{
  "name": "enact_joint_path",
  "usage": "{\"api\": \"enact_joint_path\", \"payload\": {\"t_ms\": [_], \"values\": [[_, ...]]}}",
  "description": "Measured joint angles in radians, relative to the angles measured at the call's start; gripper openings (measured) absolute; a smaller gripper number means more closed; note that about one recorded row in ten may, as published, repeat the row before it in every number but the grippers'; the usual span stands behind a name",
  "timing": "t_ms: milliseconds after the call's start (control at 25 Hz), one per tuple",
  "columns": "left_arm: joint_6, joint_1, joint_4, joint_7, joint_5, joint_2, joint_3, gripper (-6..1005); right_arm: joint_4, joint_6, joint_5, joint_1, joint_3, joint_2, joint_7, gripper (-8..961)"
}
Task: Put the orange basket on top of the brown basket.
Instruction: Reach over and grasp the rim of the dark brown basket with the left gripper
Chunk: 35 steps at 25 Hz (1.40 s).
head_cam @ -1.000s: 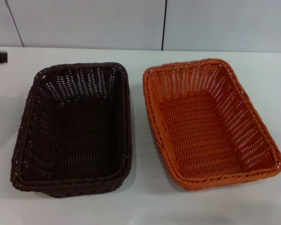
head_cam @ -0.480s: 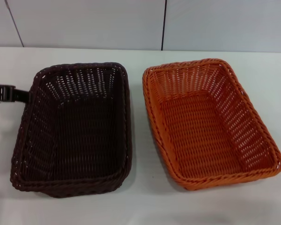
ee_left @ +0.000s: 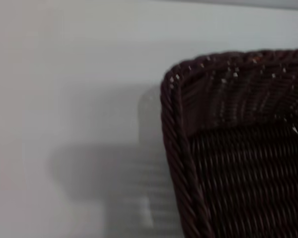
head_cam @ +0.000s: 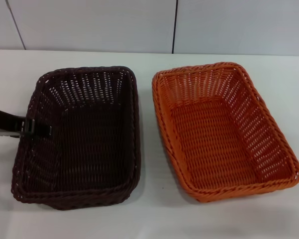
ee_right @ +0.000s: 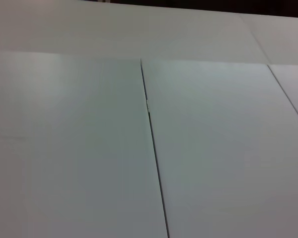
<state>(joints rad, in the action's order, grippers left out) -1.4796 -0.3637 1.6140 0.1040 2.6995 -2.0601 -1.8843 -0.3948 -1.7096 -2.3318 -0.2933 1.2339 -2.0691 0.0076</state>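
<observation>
I read the brown basket (head_cam: 79, 139) as a very dark, near-black brown, its woven walls openwork and its rim braided; the left wrist view shows the same dark braid (ee_left: 228, 148). At its 3 o'clock the orange basket (head_cam: 222, 132) is bright orange, woven alike. The left end effector (head_cam: 37, 128) is black. The surface (head_cam: 149, 219) is plain white, the wall (head_cam: 89, 25) pale grey with dark seams.

Left wrist view: one braided-rim corner of the brown basket (ee_left: 238, 148) rested on the white table (ee_left: 64, 74); shadow lay beside it.
</observation>
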Motion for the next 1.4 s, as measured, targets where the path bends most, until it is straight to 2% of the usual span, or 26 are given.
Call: {"api": "enact_joint_path", "payload": {"t_ms": [440, 800, 880, 1080, 1160, 1400], "values": [[0.027, -0.015, -0.089, -0.051, 0.026, 0.0, 0.069, 736, 0.022, -0.032, 0.001, -0.013, 0.016, 0.002, 0.0, 677], [0.064, -0.014, -0.098, -0.083, 0.073, -0.001, 0.105, 730, 0.022, -0.067, -0.004, -0.01, 0.015, 0.0, 0.0, 676], [0.073, -0.019, -0.096, -0.1, 0.11, -0.001, 0.135, 729, 0.022, -0.07, -0.005, -0.01, 0.015, -0.001, 0.0, 676], [0.062, -0.022, -0.08, -0.099, 0.126, 0.0, 0.139, 534, 0.022, -0.07, -0.005, -0.009, 0.015, -0.001, 0.0, 676], [0.052, -0.022, -0.067, -0.093, 0.127, 0.002, 0.14, 336, 0.022, -0.07, -0.005, -0.009, 0.015, -0.001, 0.0, 677], [0.028, -0.016, -0.015, -0.046, 0.127, 0.003, 0.138, 239, 0.021, -0.07, -0.005, -0.011, 0.015, -0.004, 0.0, 678]]}}
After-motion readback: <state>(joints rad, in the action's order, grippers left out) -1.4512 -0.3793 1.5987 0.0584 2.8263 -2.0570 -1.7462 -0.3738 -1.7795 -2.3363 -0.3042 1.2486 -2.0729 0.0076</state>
